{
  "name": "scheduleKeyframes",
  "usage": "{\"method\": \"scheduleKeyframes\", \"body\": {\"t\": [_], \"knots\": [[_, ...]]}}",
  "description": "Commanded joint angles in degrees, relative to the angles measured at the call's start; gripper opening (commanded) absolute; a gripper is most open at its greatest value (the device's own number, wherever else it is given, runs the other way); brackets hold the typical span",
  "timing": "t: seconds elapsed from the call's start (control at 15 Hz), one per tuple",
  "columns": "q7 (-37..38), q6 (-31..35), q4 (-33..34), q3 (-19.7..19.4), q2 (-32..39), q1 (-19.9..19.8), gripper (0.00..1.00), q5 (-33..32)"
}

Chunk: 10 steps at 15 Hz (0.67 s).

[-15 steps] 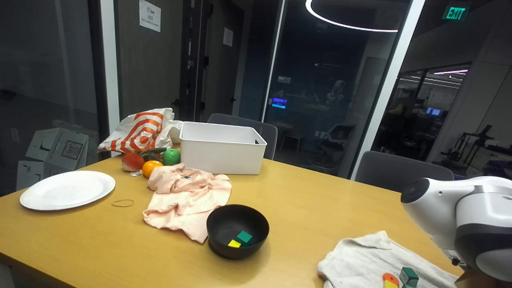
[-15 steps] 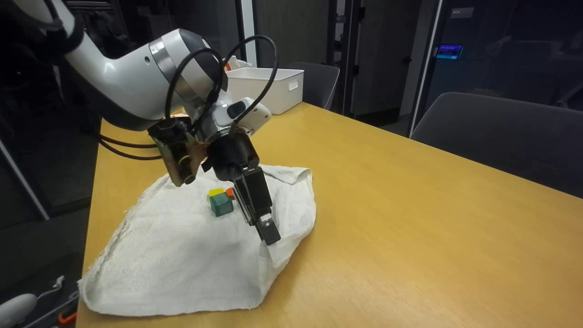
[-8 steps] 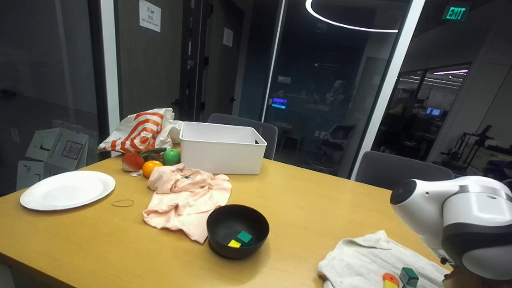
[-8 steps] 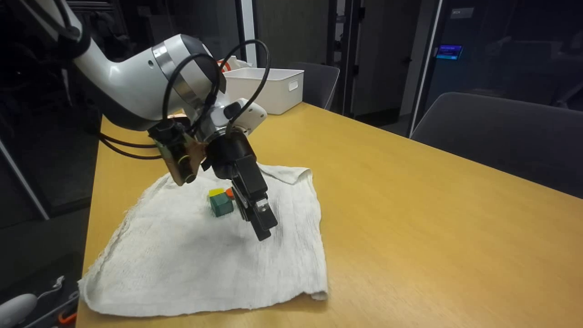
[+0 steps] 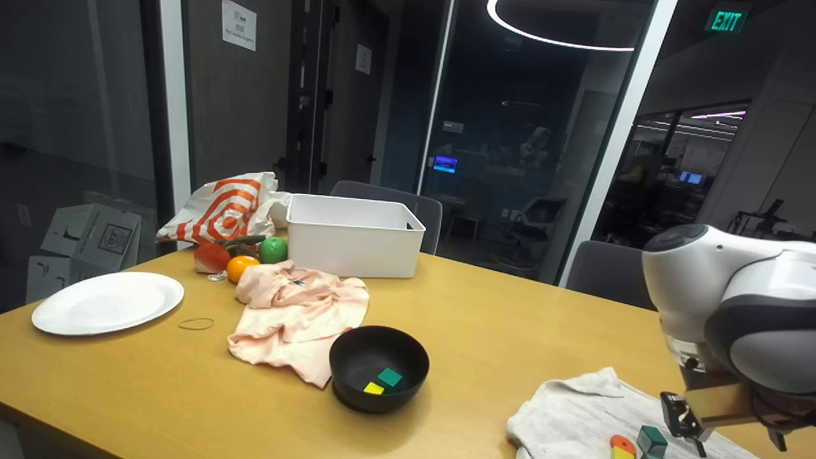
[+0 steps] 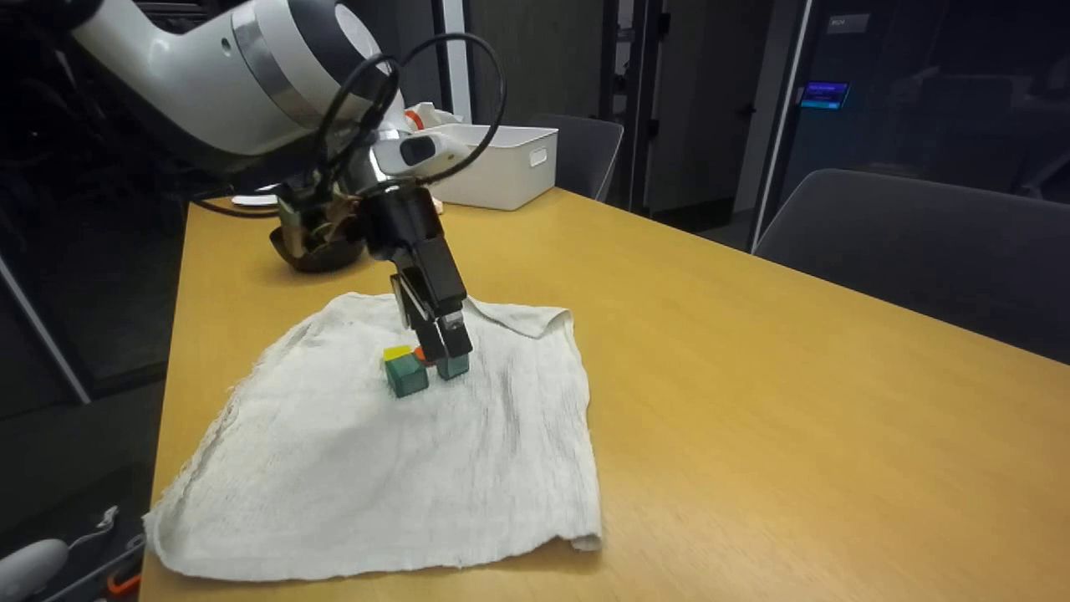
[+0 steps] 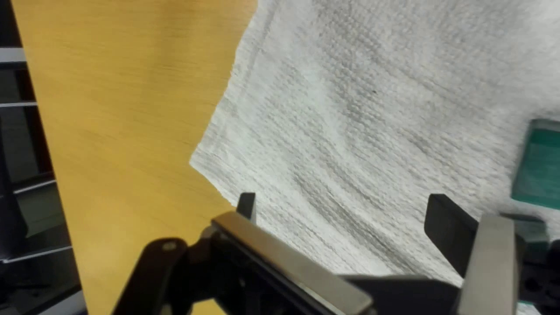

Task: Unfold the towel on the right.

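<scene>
Wrist view: my gripper (image 7: 343, 214) gapes wide at lower centre, holding nothing, over the crinkled, coarse-woven towel (image 7: 350, 131), which runs to the upper right. A flat-faced green block (image 7: 542, 166) rests on it, far right. I'd best pinch the flap (image 6: 531, 319), seemingly folded over mid-frame in an exterior view, and peel low.

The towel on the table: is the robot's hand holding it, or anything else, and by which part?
Nothing is held: in the wrist view the hand is open, with nothing pinched between its fingers, and the towel lies spread beneath it.
</scene>
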Motion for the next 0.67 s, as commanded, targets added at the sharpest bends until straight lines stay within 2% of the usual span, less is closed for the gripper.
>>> {"method": "scheduleKeyframes", "body": {"t": [0.0,0.27,0.53,0.6], "knots": [[-13.0,2.8,-2.5,-0.5,-9.3,0.7,1.00,10.3],[-26.1,2.6,-1.7,-0.5,-15.4,1.6,1.00,22.7],[-36.5,-0.4,0.6,-0.5,-17.6,2.6,1.00,33.1],[-32.3,1.1,0.0,1.0,-16.0,0.8,1.00,29.7]]}}
